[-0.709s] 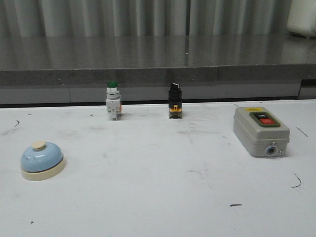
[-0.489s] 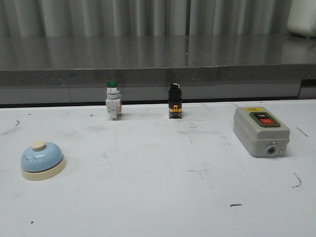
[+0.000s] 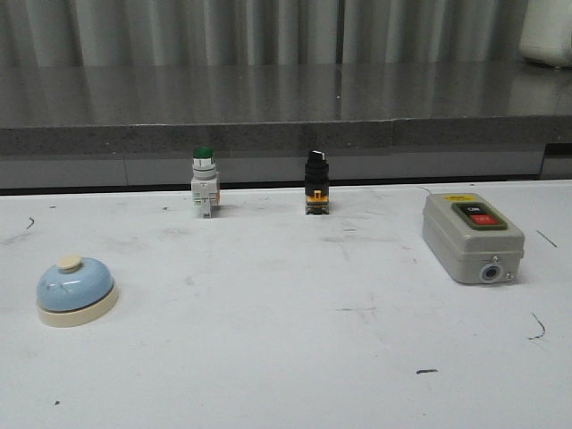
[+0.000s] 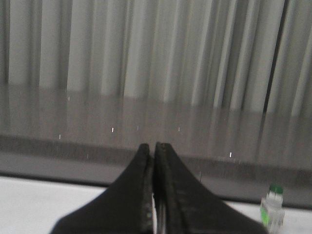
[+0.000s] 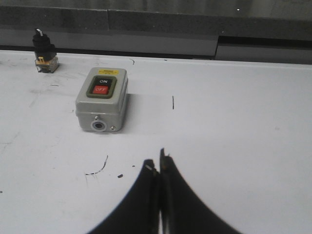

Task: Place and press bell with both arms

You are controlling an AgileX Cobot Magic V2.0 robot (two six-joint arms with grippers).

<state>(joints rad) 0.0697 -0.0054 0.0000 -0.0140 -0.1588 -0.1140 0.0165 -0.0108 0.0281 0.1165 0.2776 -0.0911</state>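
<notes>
The bell [image 3: 77,289], a light-blue dome on a cream base with a cream button on top, sits on the white table at the near left in the front view. Neither arm appears in that view. My left gripper [image 4: 153,146] is shut with nothing between its black fingers and points toward the grey ledge; the bell is outside the left wrist view. My right gripper [image 5: 160,163] is also shut and empty, hovering over bare table in front of the grey switch box [image 5: 101,98]. The bell is outside the right wrist view too.
A green-capped grey push button [image 3: 204,180] [image 4: 272,210] and a black selector switch [image 3: 315,181] [image 5: 43,50] stand at the table's back edge. The grey switch box [image 3: 471,236] with black and red buttons lies at the right. A raised grey ledge [image 3: 286,134] runs behind the table.
</notes>
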